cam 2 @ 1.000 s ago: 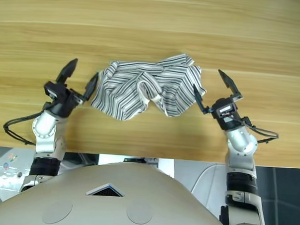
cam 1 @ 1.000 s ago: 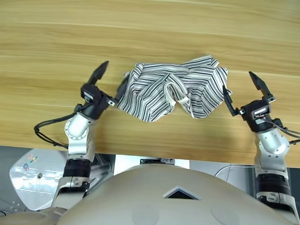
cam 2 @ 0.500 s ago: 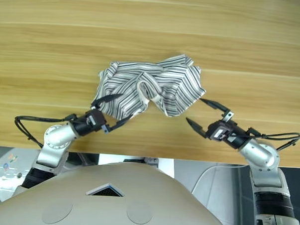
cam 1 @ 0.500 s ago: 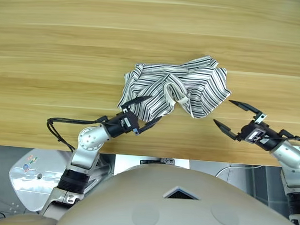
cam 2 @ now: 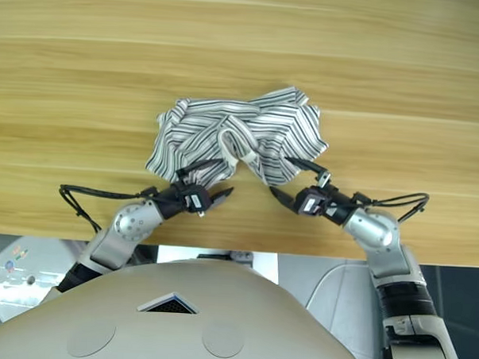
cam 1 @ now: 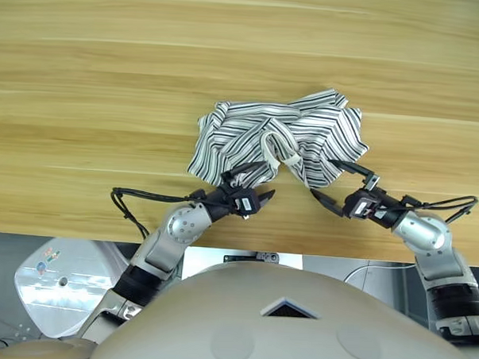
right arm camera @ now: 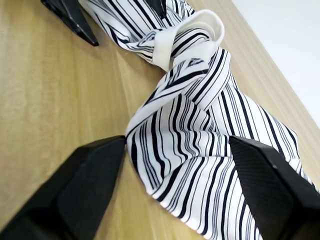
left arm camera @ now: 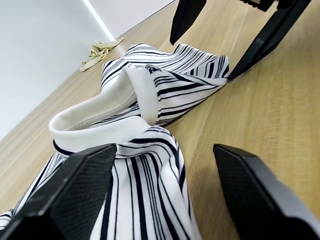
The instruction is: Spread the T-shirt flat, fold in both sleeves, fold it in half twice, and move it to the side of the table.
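The T-shirt [cam 1: 281, 141], soft cloth in thin black-and-white stripes with a plain white collar [cam 1: 279, 152] band looped at its middle, lies bunched in rumpled folds on the smooth wood-grain table [cam 1: 101, 70], near the front edge. The left gripper [cam 1: 259, 183] sits at the near-left hem, its black, wedge-shaped fingers [left arm camera: 75, 195] spread wide with fabric between them. The right gripper [cam 1: 325, 178] sits at the near-right hem, fingers [right arm camera: 85, 185] equally wide. Whether the tips touch cloth is hard to tell.
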Controlling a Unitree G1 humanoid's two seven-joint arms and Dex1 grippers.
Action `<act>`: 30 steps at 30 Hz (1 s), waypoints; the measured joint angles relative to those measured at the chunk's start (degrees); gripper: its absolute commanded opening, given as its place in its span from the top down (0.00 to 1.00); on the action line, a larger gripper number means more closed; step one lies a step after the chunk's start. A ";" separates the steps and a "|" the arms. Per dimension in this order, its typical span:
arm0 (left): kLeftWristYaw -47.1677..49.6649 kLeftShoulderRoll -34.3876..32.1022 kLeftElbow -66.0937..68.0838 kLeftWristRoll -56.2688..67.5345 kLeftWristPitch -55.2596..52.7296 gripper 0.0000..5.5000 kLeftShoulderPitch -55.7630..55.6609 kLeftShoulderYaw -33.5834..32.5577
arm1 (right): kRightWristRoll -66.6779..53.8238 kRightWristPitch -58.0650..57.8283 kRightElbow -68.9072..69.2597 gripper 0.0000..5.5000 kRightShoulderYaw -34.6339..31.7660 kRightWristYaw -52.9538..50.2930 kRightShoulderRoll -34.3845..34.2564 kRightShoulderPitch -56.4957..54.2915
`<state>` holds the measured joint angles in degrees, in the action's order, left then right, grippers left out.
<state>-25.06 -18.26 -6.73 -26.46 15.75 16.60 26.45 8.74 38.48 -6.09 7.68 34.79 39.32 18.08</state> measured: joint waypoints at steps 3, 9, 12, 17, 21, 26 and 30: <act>0.97 -1.35 -1.67 -0.61 -1.21 0.35 1.18 -0.51 | 0.00 -0.64 0.26 0.30 0.07 -0.47 0.13 -0.10; 2.85 -4.03 -3.50 -0.72 -3.01 0.35 2.64 -3.29 | 0.37 -2.58 -0.30 0.30 -3.01 -2.28 3.15 0.01; 3.66 -4.45 -3.58 -0.72 -3.33 0.35 2.72 -3.44 | 0.59 -3.25 -0.29 0.30 -4.20 -2.45 4.62 0.27; 5.13 -4.74 -2.96 -0.73 -3.36 0.35 2.39 -4.09 | 1.26 -3.54 -0.41 0.34 -4.65 -2.43 4.84 -0.20; 7.10 -4.68 -1.57 -0.64 -3.34 0.35 1.36 -4.58 | 1.44 -3.05 -1.09 0.49 -0.72 -2.89 1.24 -2.37; 8.37 -5.20 -1.09 -0.08 -2.19 0.35 2.01 -5.20 | 1.31 -1.56 -2.03 0.62 3.07 -2.79 -1.14 -3.09; 9.31 -6.14 -1.20 1.15 0.57 0.35 3.90 -5.53 | 1.42 -0.96 -2.77 0.74 4.57 -2.54 -1.99 -3.71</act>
<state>-15.75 -24.40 -7.93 -25.31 16.32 20.49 20.92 10.16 37.52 -8.86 12.25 32.25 37.32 14.36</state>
